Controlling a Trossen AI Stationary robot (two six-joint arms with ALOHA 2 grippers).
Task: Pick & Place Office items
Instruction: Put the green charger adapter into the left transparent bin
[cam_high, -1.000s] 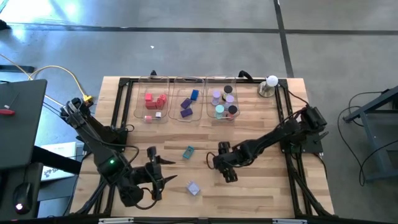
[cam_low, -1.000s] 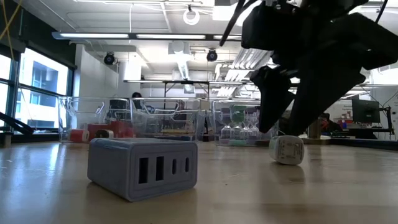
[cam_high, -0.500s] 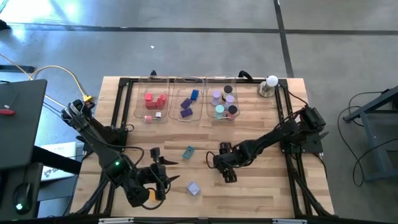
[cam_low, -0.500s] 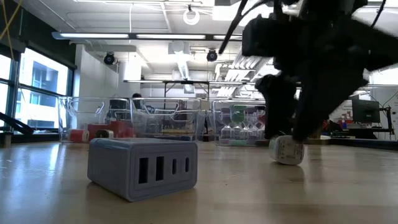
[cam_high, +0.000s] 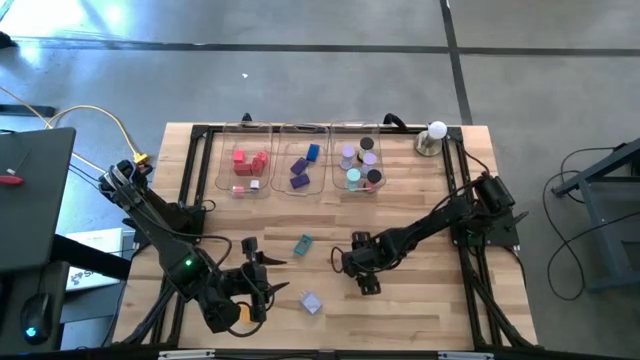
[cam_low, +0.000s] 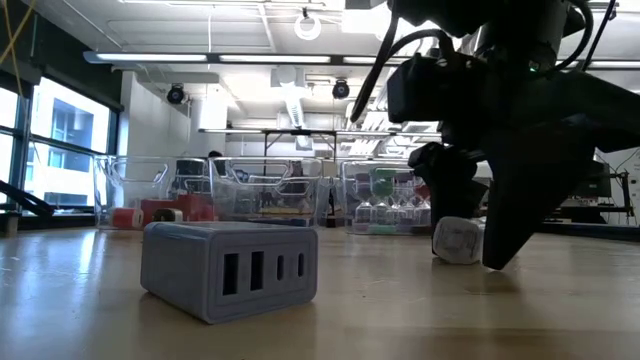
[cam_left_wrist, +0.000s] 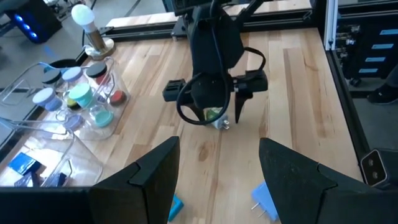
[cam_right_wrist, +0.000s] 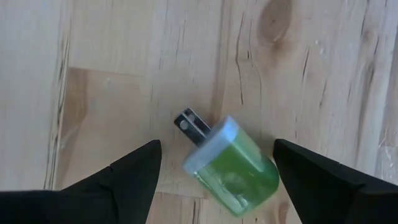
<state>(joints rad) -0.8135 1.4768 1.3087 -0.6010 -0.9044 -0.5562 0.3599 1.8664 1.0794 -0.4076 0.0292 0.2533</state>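
A small green plug with a white cap and two prongs (cam_right_wrist: 231, 165) lies on its side on the wood. My right gripper (cam_right_wrist: 216, 147) (cam_high: 357, 272) hangs low over it, open, one finger on each side and clear of it. In the low view the plug (cam_low: 456, 240) shows partly behind a finger of that gripper (cam_low: 476, 236). My left gripper (cam_left_wrist: 217, 149) (cam_high: 262, 276) is open above the table's near left part, facing the right arm. A lavender charger block (cam_high: 310, 302) (cam_low: 230, 268) and a teal piece (cam_high: 303, 244) lie flat between the arms.
Three clear trays (cam_high: 222, 172) stand side by side along the far edge, holding red, purple, blue and round teal, lavender and black pieces. A white ball on a metal base (cam_high: 435, 131) stands at the far right corner. A black frame runs around the table.
My right gripper has come down toward the table over the green plug, and its fingers now reach the wood on either side of it. My left gripper shifted a little toward the table's right, then stayed still. The plug has not moved.
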